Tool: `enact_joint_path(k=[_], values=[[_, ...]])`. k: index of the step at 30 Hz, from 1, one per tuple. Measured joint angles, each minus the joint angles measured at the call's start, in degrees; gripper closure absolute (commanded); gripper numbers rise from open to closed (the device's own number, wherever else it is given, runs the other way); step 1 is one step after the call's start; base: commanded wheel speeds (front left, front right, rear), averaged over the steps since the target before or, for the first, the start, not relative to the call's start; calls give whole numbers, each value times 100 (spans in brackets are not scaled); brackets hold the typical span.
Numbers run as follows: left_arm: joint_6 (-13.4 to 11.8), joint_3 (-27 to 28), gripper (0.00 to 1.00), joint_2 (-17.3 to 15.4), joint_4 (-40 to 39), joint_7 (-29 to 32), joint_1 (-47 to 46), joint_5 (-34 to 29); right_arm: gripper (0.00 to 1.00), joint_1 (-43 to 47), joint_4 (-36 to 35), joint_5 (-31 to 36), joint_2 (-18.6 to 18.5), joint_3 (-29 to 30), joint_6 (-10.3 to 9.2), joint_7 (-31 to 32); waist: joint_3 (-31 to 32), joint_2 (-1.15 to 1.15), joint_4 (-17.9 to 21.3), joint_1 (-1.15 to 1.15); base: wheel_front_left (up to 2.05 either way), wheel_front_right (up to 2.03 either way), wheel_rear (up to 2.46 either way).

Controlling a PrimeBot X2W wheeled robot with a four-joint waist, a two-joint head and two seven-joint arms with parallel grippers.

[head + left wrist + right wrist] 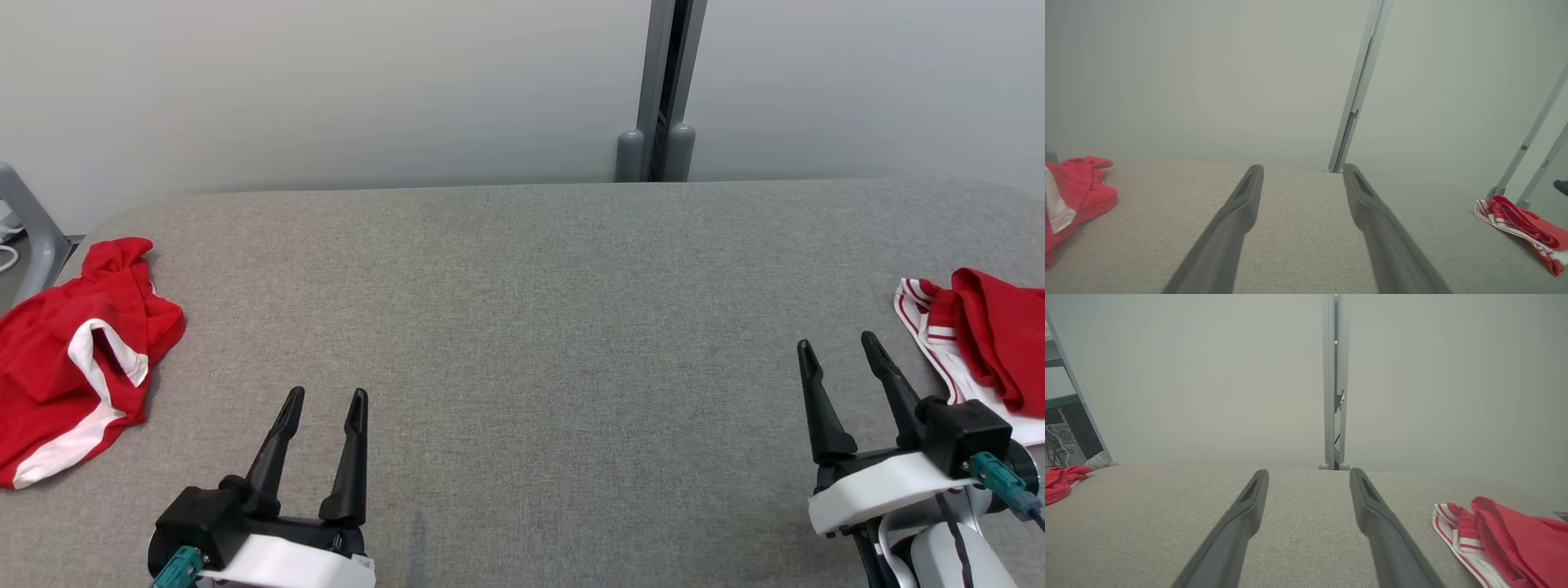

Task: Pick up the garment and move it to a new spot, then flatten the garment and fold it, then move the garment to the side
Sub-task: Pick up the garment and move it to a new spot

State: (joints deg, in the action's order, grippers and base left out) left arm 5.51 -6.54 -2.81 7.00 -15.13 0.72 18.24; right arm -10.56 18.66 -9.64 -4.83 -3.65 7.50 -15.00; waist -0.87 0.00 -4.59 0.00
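A crumpled red garment with white trim (pixel 77 359) lies at the left edge of the grey table (pixel 522 327); the same garment (pixel 1073 200) (pixel 1061 482) appears at the left in both wrist views. My left gripper (pixel 331 394) hovers open at the lower left, to the right of that garment, with nothing between its fingers. A second red garment on a white red-striped piece (pixel 980 343) lies at the right edge, also visible as a garment (pixel 1523 224) (pixel 1502 539) in the wrist views. My right gripper (pixel 837 343) stands open just left of it, holding nothing.
A pale wall runs behind the table, with a grey upright post (pixel 665 90) at the back centre. A grey frame leg (pixel 33 229) stands past the table's left corner. Slanted metal struts (pixel 1531 134) rise behind the right-hand garment.
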Motion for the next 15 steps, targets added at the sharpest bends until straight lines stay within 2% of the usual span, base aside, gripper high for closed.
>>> enact_joint_path(k=[7, 15], values=[[25, -43, 0, 5, 53, 0, -81, -112, 0, 72, -37, -66, 0, 0, 0, 0, -3, 0, -180, 0, 0, 0, 0], [26, 102, 0, 2, 23, 0, -148, -165, 0, 129, -123, -140, 46, -140, 0, -10, -53, 0, -857, 0, 0, 0, 0]])
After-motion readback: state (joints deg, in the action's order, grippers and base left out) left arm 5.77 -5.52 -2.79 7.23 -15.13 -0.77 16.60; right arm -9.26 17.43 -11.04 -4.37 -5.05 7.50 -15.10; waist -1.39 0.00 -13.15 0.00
